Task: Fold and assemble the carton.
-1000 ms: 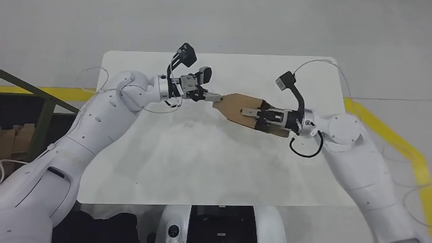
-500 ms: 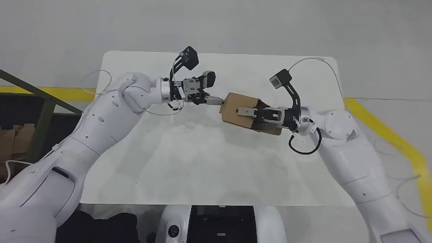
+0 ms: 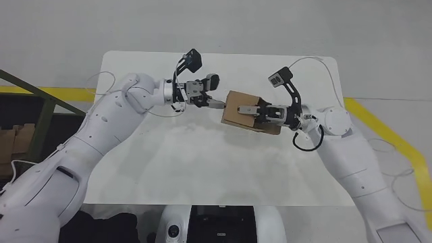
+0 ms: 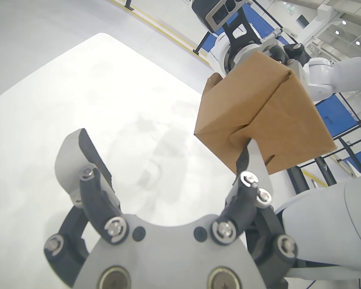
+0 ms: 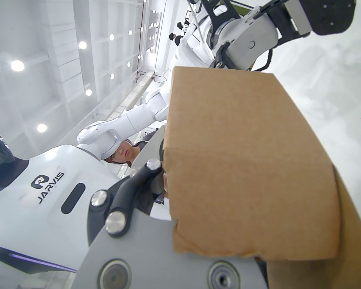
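Both engaged: right hand (image 3: 252,112) clamps carton (image 3: 239,103); left hand (image 4: 165,145) spread, L wrist view: fingertip (image 4: 254,155) touching carton end.

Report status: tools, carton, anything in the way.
Right tool shut on carton. Left tool open, one finger against carton's folded end. Nothing blocking.

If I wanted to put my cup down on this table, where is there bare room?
The wide part of the table between the two arms and the robot-side edge is bare. So is the far strip beyond the grippers. It is crowded at mid-table, where the open left gripper touches the carton held by the right gripper.
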Robot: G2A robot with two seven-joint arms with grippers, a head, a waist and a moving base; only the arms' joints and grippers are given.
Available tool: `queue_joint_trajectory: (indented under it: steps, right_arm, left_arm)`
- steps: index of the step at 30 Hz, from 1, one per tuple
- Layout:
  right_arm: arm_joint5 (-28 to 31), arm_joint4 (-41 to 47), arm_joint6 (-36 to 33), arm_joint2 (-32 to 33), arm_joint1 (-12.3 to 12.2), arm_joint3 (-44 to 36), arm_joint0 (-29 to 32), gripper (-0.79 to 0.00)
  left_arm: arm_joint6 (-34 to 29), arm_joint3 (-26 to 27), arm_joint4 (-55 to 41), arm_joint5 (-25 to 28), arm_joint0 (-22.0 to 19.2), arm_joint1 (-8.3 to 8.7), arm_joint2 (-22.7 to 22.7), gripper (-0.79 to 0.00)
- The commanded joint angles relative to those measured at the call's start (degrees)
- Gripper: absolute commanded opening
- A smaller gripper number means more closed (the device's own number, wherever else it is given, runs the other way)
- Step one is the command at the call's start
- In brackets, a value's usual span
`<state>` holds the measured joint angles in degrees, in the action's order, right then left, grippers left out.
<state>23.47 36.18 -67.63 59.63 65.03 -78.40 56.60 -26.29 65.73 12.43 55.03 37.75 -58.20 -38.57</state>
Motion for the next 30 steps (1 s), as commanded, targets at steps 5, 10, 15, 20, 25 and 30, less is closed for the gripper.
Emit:
queue_joint_trajectory:
  steps: [5, 10, 15, 20, 25, 30]
  right_arm:
    - [0.17, 0.87, -0.76, -0.37, 0.31, 0.98, -0.61, -0.785]
    - [0.14, 0.87, -1.09, -0.55, 0.5, 1.32, -0.97, -0.785]
    - [0.0, 0.73, -1.28, -0.71, 0.68, 1.44, -1.25, -0.785]
    - [0.05, 0.72, -1.42, -0.7, 0.81, 1.55, -1.33, -0.785]
    - [0.14, 0.67, -1.54, -0.63, 0.91, 1.66, -1.27, -0.785]
    - [0.26, 0.67, -1.77, -0.43, 0.97, 1.68, -1.15, -0.785]
  left_arm:
    - [-0.68, -0.12, -0.45, 0.55, -0.12, -0.5, -0.06, 0.0]
    - [-1.16, -0.2, -0.79, 0.98, -0.18, -0.85, -0.28, 0.0]
    - [-1.45, -0.05, -0.75, 1.05, -0.17, -1.15, -0.6, 0.0]
    - [-1.81, 0.09, -0.52, 1.07, -0.11, -1.42, -0.87, 0.0]
    - [-1.93, 0.22, -0.3, 1.21, 0.1, -1.61, -1.31, 0.0]
    - [-2.07, 0.29, -0.15, 1.28, 0.31, -1.73, -1.85, 0.0]
